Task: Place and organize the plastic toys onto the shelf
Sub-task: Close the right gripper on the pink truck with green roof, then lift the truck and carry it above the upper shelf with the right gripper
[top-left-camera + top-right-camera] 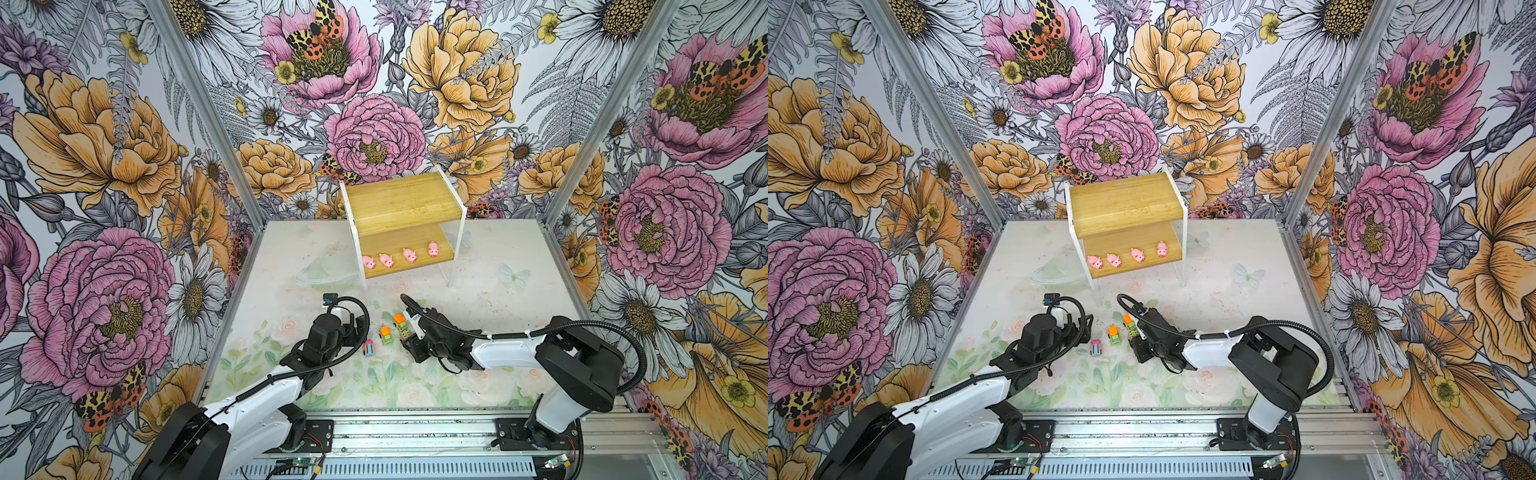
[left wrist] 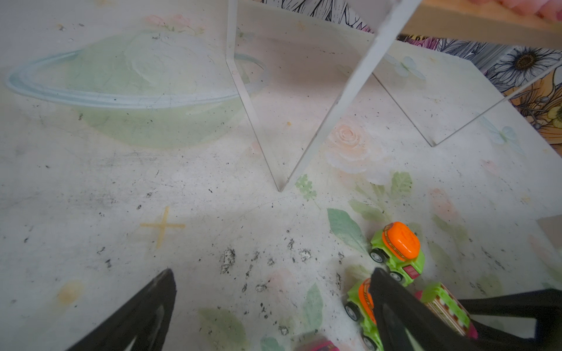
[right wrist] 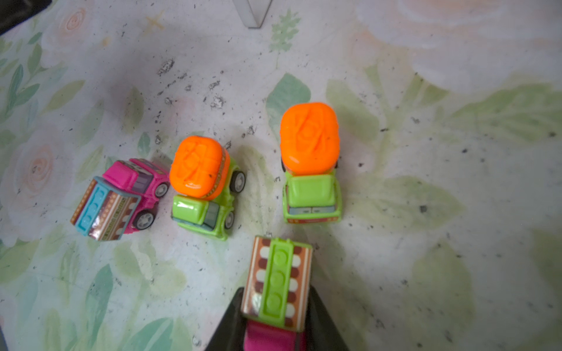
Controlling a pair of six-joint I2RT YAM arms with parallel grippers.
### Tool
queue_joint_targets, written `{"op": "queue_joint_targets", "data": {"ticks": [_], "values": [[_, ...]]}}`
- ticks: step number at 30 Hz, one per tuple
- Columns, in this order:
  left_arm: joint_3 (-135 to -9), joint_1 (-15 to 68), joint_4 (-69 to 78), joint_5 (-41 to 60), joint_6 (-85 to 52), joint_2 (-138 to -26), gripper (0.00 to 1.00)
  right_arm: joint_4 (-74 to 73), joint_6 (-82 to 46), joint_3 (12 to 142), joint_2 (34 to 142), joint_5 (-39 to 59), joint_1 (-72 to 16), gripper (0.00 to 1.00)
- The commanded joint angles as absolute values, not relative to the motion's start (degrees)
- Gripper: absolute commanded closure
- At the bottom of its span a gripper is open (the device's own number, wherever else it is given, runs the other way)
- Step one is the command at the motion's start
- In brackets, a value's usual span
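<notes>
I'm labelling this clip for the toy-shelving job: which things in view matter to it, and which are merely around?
Job: shelf; four pink pigs on its lower tier; two green trucks; blue-topped pink car; green-topped pink car between the jaws of the right gripper.
Not the job, only surroundings: floral table mat; flowered wallpaper.

1. Four pigs stand in a row on the lower tier of the shelf.
2. Left truck and right truck stand side by side on the table, before the shelf.
3. A car lies left of them.
4. A second car sits just beside the right truck, farther from the shelf.
</notes>
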State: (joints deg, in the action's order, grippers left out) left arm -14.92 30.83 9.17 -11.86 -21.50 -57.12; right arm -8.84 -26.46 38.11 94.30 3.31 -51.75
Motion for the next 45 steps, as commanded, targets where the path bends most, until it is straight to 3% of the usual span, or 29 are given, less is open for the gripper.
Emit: {"op": "queue_joint_targets", "data": {"ticks": [1,12,21,34,45], "values": [[-15.67,30.40,9.32,-10.73,-21.14,-57.31,0.01,-8.67,-25.22,38.80,92.95,4.00,-51.98,0.76],[-17.21,30.24,7.50,-9.89,-20.60,-56.89,0.01,6.29,-23.09,43.83,78.70,5.48,-51.43,0.77],[-18.34,29.51,7.23,-8.69,-19.69,-56.09,0.01,25.66,-18.62,62.84,71.28,4.22,-49.11,0.77],[-17.53,28.81,7.17,-8.46,-19.32,-55.55,0.01,31.68,-11.89,85.85,75.62,4.04,-41.43,0.76],[-18.63,28.04,6.36,-7.73,-18.63,-55.75,0.01,35.93,-6.94,111.70,91.82,0.36,-32.00,0.78]]}}
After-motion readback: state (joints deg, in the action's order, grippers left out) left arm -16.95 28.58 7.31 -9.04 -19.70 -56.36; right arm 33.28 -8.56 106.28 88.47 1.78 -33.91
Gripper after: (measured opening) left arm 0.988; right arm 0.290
